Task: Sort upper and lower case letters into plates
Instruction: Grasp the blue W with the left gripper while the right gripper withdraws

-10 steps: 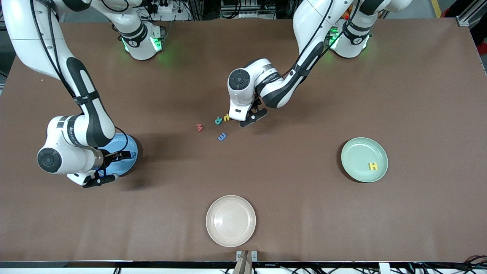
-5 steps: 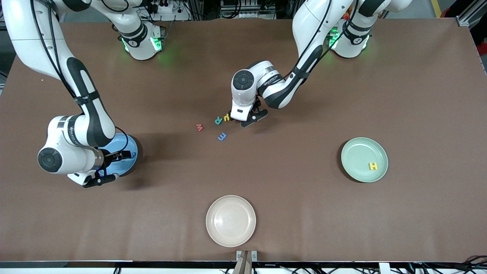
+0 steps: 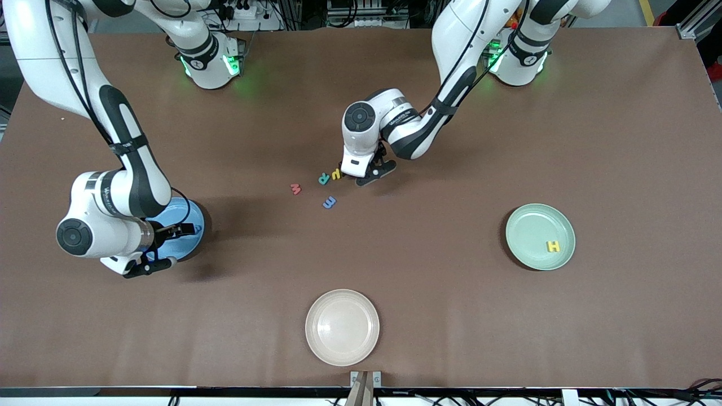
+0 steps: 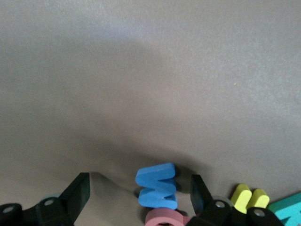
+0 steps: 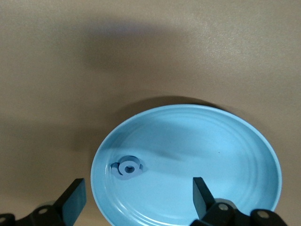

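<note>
Down at mid-table, the left pincer (image 4: 138,200) sits low with fingers apart, straddling a blue letter (image 4: 157,185) that touches a pink letter (image 4: 164,218), with a yellow letter (image 4: 248,198) just beside. Over the blue plate (image 5: 197,160), the right pincer (image 5: 137,200) hangs, fingers wide apart, a small blue letter (image 5: 128,168) lying in the plate. Toward the left arm's end, the mint plate (image 3: 540,236) carries a yellow H (image 3: 553,246). A cream plate (image 3: 342,326) lies nearest the front camera.

A blue letter W (image 4: 157,186) is framed between the left gripper's (image 4: 140,197) spread fingers (image 4: 79,190), a pink letter (image 4: 165,218) touching it.
</note>
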Controlling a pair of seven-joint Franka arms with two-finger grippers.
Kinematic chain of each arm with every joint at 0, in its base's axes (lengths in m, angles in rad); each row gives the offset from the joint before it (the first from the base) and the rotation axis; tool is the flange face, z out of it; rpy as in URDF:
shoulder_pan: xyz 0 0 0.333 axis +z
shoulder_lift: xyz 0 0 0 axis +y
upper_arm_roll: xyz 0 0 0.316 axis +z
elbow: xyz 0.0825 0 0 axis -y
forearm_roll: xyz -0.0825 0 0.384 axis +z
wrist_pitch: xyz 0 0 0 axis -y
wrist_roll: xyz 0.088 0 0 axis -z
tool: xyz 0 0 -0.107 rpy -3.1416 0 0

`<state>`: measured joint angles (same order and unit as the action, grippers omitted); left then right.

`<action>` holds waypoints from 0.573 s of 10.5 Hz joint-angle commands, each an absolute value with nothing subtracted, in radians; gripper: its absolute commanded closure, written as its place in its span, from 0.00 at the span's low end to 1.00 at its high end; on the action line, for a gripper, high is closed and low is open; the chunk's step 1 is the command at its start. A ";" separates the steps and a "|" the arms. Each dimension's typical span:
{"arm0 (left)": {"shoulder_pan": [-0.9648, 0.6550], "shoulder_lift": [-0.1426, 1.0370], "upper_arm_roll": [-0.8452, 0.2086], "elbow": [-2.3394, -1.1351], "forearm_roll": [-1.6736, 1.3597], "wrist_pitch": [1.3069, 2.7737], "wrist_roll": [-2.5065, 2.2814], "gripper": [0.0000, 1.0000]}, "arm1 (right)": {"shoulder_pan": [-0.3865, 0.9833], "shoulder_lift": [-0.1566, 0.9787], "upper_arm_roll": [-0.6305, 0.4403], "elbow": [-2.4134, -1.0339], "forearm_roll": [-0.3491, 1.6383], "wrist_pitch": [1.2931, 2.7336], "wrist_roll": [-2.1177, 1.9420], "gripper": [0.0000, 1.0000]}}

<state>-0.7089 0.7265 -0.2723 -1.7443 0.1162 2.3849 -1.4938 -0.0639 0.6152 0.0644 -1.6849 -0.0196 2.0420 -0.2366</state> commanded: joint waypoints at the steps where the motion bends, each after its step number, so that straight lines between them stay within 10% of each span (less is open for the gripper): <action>1: -0.727 0.726 -0.267 -1.750 0.098 2.402 -1.508 0.15 | -0.077 0.618 0.077 -1.687 -0.025 2.051 -0.249 0.00; 6: -0.718 0.724 -0.267 -1.749 0.104 2.402 -1.471 0.83 | -0.072 0.618 0.077 -1.687 -0.025 2.051 -0.249 0.00</action>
<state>-0.7186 0.7207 -0.2728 -1.7395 0.1162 2.3974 -1.4911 -0.0637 0.6163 0.0656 -1.6858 -0.0196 2.0433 -0.2375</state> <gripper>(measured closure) 0.599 0.000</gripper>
